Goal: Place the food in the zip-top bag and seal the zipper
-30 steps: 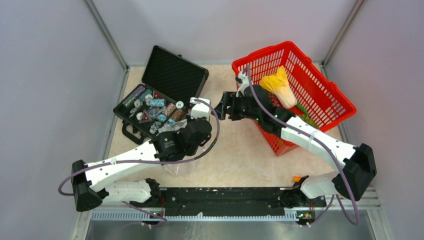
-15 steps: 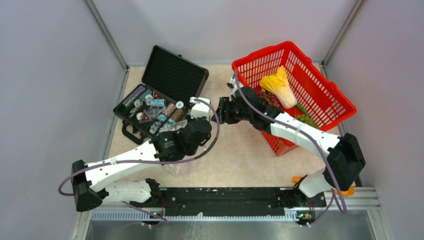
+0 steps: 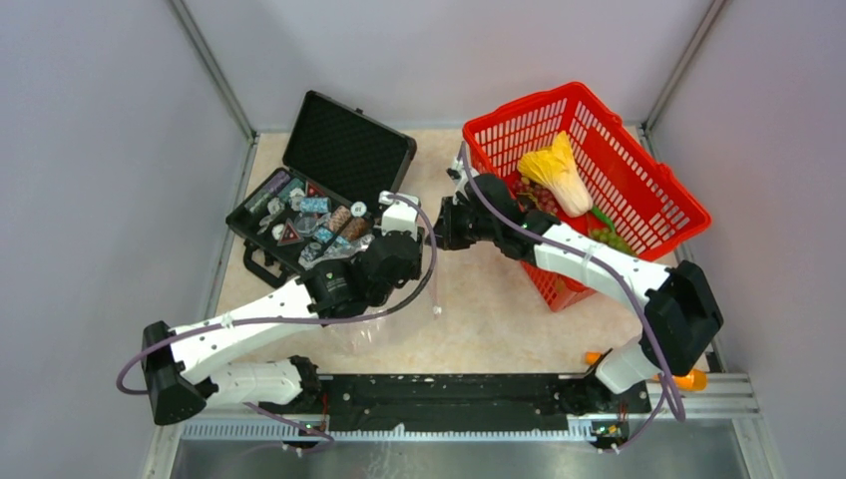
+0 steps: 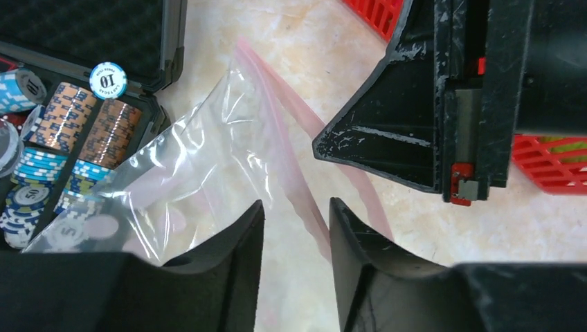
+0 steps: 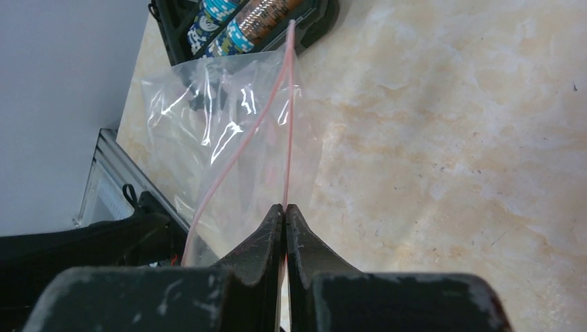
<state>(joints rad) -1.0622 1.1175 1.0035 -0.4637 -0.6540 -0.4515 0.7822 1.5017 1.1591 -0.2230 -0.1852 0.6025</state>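
Clear crinkly plastic zip-top bag [image 5: 228, 117] sits mid-table, its far left corner against the near right edge of the open black case of poker chips [image 3: 344, 150], and its mouth edge, the pale pink zipper strip [image 5: 290, 104], stretches right. Bare beige marbled tabletop [image 3: 479, 309] lies open to the right of the bag as far as the red plastic mesh basket [image 3: 653, 190], and also on the near side toward the arm bases. The food is in that basket: the yellow leafy bunch [image 3: 557, 172] and the red-purple grapes [image 3: 542, 198] lie well apart from the bag.

A second ago the right gripper [image 5: 284, 209] stood spread beside the basket's left corner; it has since come left and clamped down. The left gripper [image 4: 294, 211], clenched before, has loosened, and the bag now billows lower toward the near side.

Right jaws are pressed together, pinching one lip of the pink strip. Left jaws stand partly apart with the strip running through the gap; whether either pad touches it I cannot tell
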